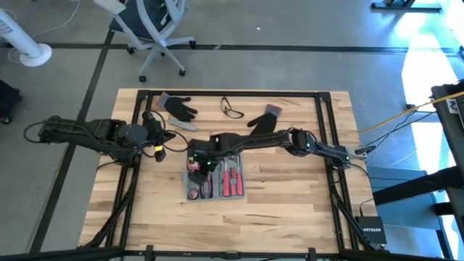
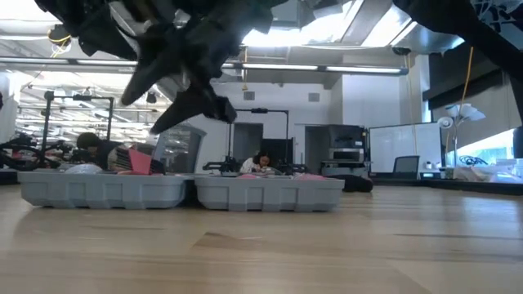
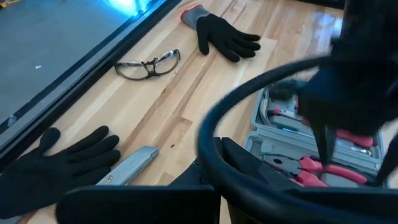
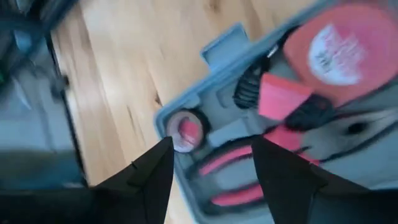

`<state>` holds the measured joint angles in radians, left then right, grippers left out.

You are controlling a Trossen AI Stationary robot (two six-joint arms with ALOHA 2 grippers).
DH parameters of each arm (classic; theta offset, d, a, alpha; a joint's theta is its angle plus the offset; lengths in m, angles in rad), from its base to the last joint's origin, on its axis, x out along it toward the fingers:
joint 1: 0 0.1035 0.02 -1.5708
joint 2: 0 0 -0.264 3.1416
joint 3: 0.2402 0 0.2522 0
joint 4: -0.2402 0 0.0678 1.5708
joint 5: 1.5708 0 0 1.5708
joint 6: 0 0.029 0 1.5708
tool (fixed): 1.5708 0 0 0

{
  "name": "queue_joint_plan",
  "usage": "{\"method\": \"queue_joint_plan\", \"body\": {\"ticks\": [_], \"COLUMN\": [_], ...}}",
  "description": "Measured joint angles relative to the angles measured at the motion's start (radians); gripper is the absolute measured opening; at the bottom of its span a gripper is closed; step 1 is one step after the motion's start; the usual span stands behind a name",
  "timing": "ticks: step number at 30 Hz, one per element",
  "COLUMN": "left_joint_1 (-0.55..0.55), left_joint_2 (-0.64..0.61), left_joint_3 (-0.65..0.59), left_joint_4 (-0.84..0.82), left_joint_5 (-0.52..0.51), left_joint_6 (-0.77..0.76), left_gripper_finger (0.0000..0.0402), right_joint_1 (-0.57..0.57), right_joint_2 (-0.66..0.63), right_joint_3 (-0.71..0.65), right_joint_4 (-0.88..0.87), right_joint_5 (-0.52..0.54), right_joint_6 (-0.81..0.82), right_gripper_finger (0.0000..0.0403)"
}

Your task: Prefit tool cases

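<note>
The blue-grey tool case [image 1: 214,181] lies open and flat on the table's middle, its two halves [image 2: 106,189] [image 2: 270,193] side by side. Its recesses hold red-handled tools [image 4: 230,158] and a round red tape measure [image 4: 339,46]. My right gripper [image 1: 194,159] hangs open above the case's far left corner; in the right wrist view [image 4: 212,142] nothing is between its fingers. In the low view it stands clear above the case [image 2: 192,90]. My left gripper [image 1: 155,142] waits shut to the left of the case, over bare wood.
Two black gloves [image 1: 178,107] [image 1: 264,119], safety glasses [image 1: 232,109] and a slim grey bar [image 1: 181,125] lie on the far part of the table. A black frame [image 1: 326,130] runs around the table. A dark cable loop [image 3: 214,124] crosses the left wrist view.
</note>
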<state>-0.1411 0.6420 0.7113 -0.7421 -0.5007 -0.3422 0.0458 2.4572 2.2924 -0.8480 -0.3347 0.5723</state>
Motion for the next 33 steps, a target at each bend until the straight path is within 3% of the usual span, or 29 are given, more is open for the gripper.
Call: {"method": "queue_joint_plan", "body": {"ticks": [4,11,33], "left_joint_1": [-0.001,-0.002,-0.001], "left_joint_2": [0.001,-0.001,0.001], "left_joint_3": [0.000,-0.001,-0.001], "left_joint_4": [-0.006,-0.010,-0.065], "left_joint_5": [0.004,0.007,0.003], "left_joint_6": [0.025,0.028,-0.123], "left_gripper_finger": [0.0000,0.0000,0.0000], "right_joint_1": [-0.013,-0.015,-0.028], "right_joint_2": [-0.023,-0.023,0.080], "right_joint_3": [0.066,0.044,0.043], "right_joint_4": [-0.125,-0.089,0.131], "right_joint_5": [0.085,0.234,0.149], "right_joint_6": [-0.327,-0.781,-0.921], "right_gripper_finger": [0.0209,0.0209,0.0209]}}
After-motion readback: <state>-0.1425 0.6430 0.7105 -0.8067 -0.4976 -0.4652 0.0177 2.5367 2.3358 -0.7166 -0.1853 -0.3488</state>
